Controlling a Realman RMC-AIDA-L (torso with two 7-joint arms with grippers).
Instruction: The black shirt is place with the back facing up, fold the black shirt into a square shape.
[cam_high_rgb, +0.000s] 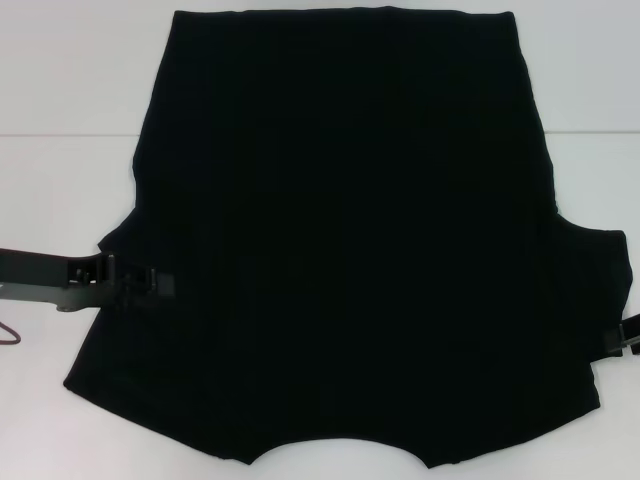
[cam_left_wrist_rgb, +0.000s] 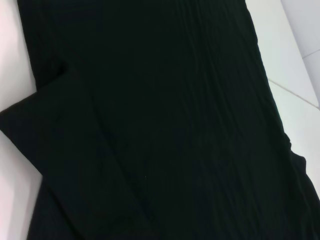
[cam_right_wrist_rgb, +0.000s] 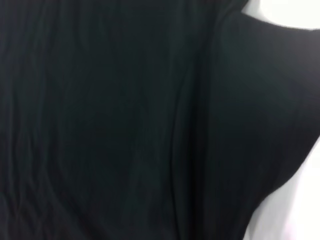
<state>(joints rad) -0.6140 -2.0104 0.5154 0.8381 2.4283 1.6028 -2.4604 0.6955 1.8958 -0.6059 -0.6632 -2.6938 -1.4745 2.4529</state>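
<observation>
Head view: black shirt (cam_high_rgb: 350, 230) spread flat across the white desk (cam_high_rgb: 60, 80), filling most of the frame, neckline notch at 6 o'clock nearest the robot, hem straight along 12 o'clock. No lettering on show, so plain back up, as the task wants. Lying wide and smooth, probably so both sides can be lifted and folded inward toward a square.

Left hand (cam_high_rgb: 150, 281) reaching in from 9 o'clock, its tip at the shirt's left edge by the sleeve, resting on it or held above, cannot tell. Placed there to make that sleeve's inward fold or with it already made, cannot tell either. Dark fingers against dark cloth: open or closed, cannot tell.

Right hand (cam_high_rgb: 622, 338) only just showing at 3 o'clock, beside the right sleeve (cam_high_rgb: 590, 270), which juts out past the body of the shirt. Seemingly about to take this sleeve. Little of it visible, its grip part open.

Left wrist view: black cloth (cam_left_wrist_rgb: 165, 120) filling the frame, left sleeve (cam_left_wrist_rgb: 55, 130) with one corner out over bare white desk, folded or not, cannot tell. Right wrist view: black cloth again, soft wrinkles running through the fabric (cam_right_wrist_rgb: 125, 120), sleeve edge meeting the desk at one corner. No fingers in either.

Folding already begun or not, cannot tell; the right sleeve still lying out flat.
</observation>
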